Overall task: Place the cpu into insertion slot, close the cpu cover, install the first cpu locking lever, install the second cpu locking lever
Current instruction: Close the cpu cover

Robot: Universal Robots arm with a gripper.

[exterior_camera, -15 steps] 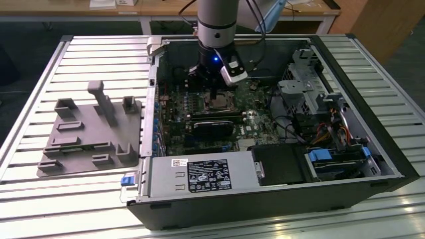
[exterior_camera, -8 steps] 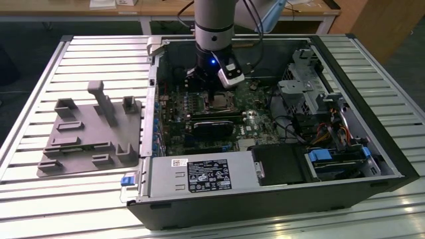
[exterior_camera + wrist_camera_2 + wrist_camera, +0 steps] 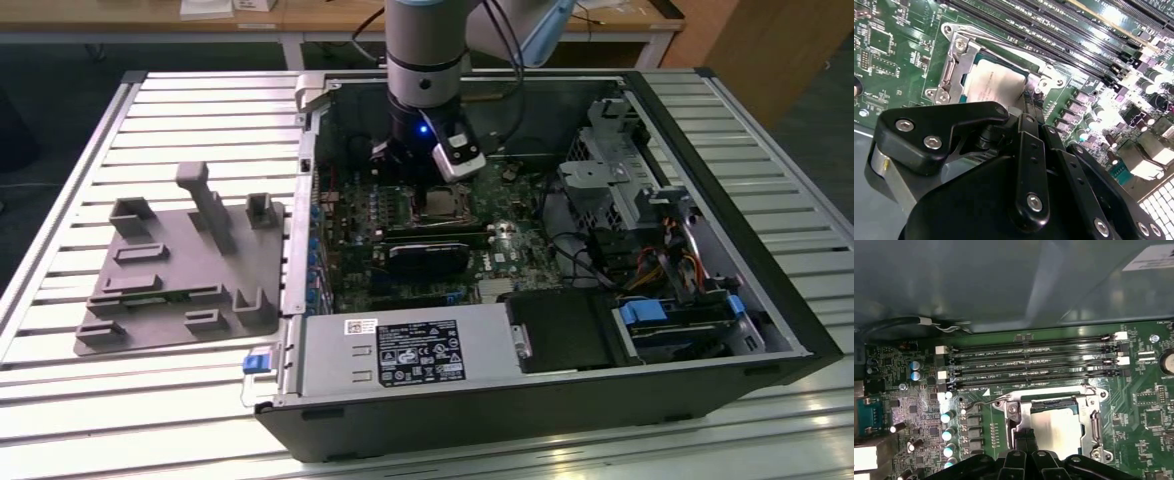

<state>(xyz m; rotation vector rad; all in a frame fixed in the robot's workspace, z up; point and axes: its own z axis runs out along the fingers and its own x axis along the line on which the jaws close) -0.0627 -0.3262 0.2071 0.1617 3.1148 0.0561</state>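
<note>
Item, slatted metal table [image 3: 147, 400]: carries an open computer case [image 3: 534, 430] and, towards the exterior view's left, a grey moulded parts fixture [image 3: 147, 300] with a thin green memory module resting in its long holder. Item, robot arm [image 3: 427, 60]: reaches straight down into the case over the green circuit board [image 3: 1154, 420]. Item, gripper [image 3: 1024, 436]: in both wrist views its two dark tips are pressed together, low at the edge of the socket; whether a thin rod is pinched between them I cannot tell. Item, insertion slot [image 3: 438, 206]: sits mid-board, just beside the row of long black memory slots [image 3: 1034, 362]. Item, cpu cover [image 3: 1023, 415]: the silvery frame appears to lie flat on the slot, its window framing the chip, so I judge the closing step done. Item, cpu [image 3: 1058, 432]: seated in the slot, dull grey face up and level, showing through the cover window; the placing step is done. Item, locking lever [image 3: 981, 402]: a thin wire rod at the socket's corner, its end kinked outward over the board and not visibly tucked under a catch. By my judgement two steps are complete and the work now stands at the levers, neither of which I can confirm as latched.
</note>
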